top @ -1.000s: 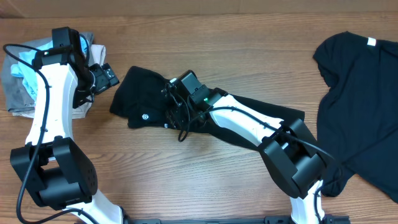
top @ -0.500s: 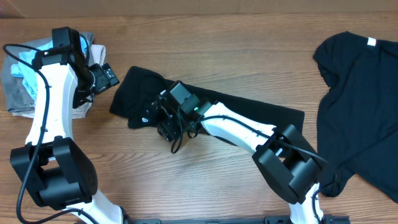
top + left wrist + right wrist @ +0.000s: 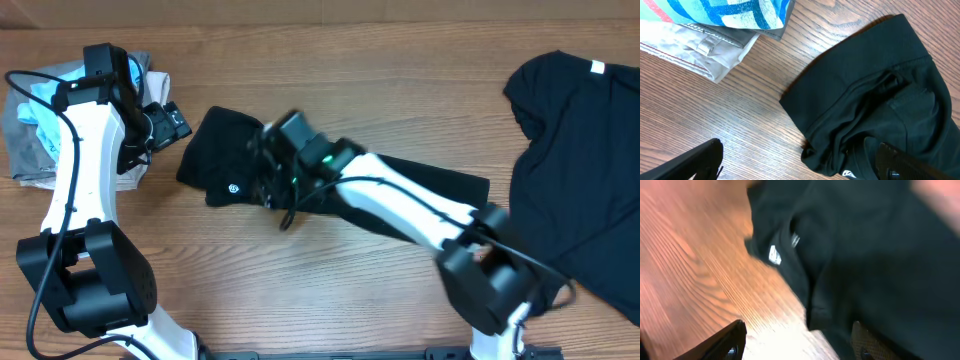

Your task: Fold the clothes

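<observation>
right hand hovers over the left half of the black garment, fingers spread wide with nothing between them. in the blurred right wrist view the cloth lies below the open gap, not pinched. left hand hangs just beside the garment's upper left corner, even wider open and empty, with the stack of folded clothes on its far side. the garment lies long and slanted across the middle of the tabletop, its left end doubled over and rumpled, with a small white logo near the lower edge. a black t-shirt lies spread out well apart at the right.

by the look of it, the step in hand is finishing the fold of this garment. to do it well, pinch a single edge only — the rumpled ridge seen in the left wrist view invites grabbing several layers at once. take hold near a corner, low against the wood, and lift just enough to clear the cloth beneath. then carry it over so the edges meet. the left hand could pin the near corner so the whole piece does not slide — and the bunched part wants smoothing before stacking.
</observation>
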